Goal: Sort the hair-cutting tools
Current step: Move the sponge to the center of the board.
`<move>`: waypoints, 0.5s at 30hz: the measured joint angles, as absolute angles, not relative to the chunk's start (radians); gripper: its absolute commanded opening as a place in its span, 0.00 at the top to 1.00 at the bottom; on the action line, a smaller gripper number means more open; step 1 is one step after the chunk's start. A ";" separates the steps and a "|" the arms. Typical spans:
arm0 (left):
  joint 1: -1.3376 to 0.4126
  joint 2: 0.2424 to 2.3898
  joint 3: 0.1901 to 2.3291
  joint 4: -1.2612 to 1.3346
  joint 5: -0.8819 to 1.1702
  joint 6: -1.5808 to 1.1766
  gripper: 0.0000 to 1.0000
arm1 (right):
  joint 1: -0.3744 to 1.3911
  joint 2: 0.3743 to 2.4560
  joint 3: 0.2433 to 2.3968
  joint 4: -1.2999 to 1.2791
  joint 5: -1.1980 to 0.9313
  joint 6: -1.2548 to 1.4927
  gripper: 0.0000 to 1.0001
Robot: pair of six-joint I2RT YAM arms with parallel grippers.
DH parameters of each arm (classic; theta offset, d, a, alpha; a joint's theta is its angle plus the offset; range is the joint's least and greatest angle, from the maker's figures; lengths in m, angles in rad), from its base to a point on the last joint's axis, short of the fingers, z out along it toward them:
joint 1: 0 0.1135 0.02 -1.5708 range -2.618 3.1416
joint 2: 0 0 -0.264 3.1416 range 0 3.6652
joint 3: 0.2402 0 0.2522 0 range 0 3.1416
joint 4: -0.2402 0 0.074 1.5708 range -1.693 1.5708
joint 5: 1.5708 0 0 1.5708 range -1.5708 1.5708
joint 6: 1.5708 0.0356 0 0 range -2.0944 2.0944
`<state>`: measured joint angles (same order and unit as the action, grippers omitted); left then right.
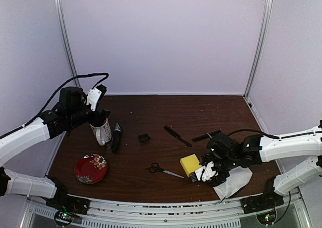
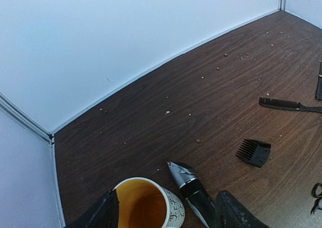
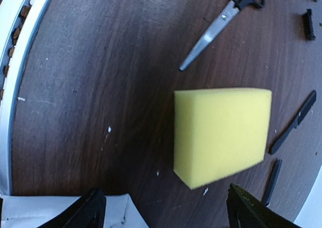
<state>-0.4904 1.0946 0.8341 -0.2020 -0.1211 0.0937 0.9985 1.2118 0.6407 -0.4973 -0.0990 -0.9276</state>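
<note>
**Top view:** L arm's left end effector [image 1: 96,118] hangs over a white mug [image 1: 102,131] at the bench's [image 1: 151,107] left side; the finger gap can't be judged from here. The trimmer [image 1: 116,137] lies just right of the mug, lengthwise front-to-back. The square piece [image 1: 144,138] sits further right, apart from it. Next come the centre comb [image 1: 177,136] and the right comb [image 1: 206,136], near each other but not touching. The scissors [image 1: 165,170] lie nr the front, mid-bench, blades pointing at the yellow sponge [image 1: 190,164]. The right end effector [image 1: 205,173] is just beside the sponge's right side, over an edge of the white pouch [image 1: 232,182]. A red plate [image 1: 91,168] sits front-left.

**Left wrist:** fingers [image 2: 103,213] stand wide apart. The mug's rim and the trimmer's silver head are between them, and neither is clamped. The square piece and centre comb lie beyond, to the right.

**Right wrist:** fingers [image 3: 93,208] are apart w/ only bare bench and the pouch's corner between them. The sponge is just ahead, untouched. The pouch corner lies by the left-hand finger. The scissors lie past the sponge, blades shut. Both combs are along the right edge, and the square piece is at top right.
</note>
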 measured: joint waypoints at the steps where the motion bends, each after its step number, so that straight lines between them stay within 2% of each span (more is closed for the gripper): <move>1: -0.490 1.095 0.835 -0.202 -0.119 0.099 0.31 | 1.012 1.247 0.653 -0.489 -0.090 -0.936 0.16; 7: -0.491 1.091 0.846 -0.200 -0.113 0.121 0.30 | 1.050 1.454 0.749 -0.396 0.000 -0.960 0.21; 15: -0.492 1.080 0.846 -0.195 -0.101 0.133 0.30 | 1.048 1.718 0.956 -0.276 0.114 -1.010 0.38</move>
<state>-0.4919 1.0798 0.8459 -0.1947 -0.1009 0.1333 1.0485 1.7184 0.9562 -0.2760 0.1139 -1.0100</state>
